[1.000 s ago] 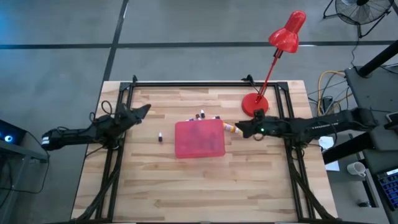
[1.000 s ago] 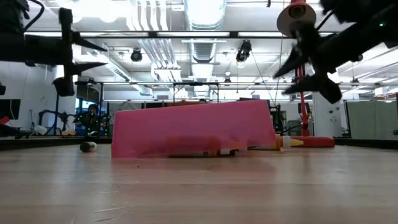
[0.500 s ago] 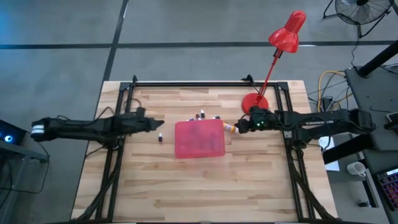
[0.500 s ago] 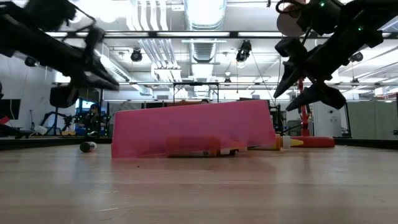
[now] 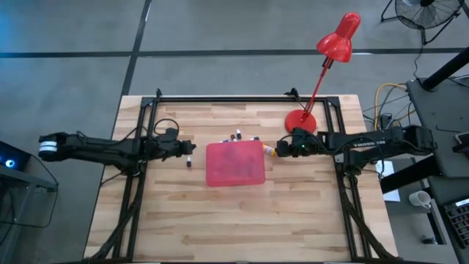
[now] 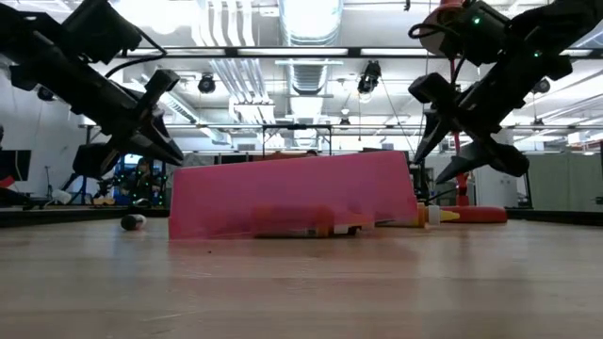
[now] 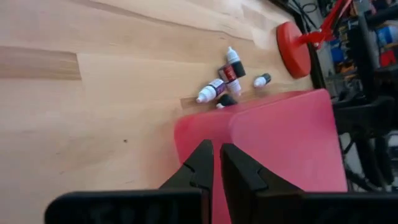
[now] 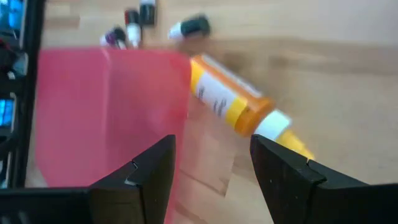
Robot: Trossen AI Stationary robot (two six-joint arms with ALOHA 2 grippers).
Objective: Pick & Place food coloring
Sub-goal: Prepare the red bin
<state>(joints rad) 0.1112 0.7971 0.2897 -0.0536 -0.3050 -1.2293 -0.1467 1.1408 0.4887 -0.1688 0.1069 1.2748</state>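
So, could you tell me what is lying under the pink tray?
Through the translucent pink tray, the low view shows an orange-yellow shape at its base, probably a food coloring bottle. The high view shows only faint dark specks there; how many bottles it covers cannot be told.

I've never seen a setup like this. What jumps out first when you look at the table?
A flat pink-red tray lies in the middle of the wooden table, with tiny dropper bottles scattered by its far edge. A red desk lamp stands at the far right corner. The left gripper, nearly shut, and the right gripper, open over an orange bottle, close in from either side.
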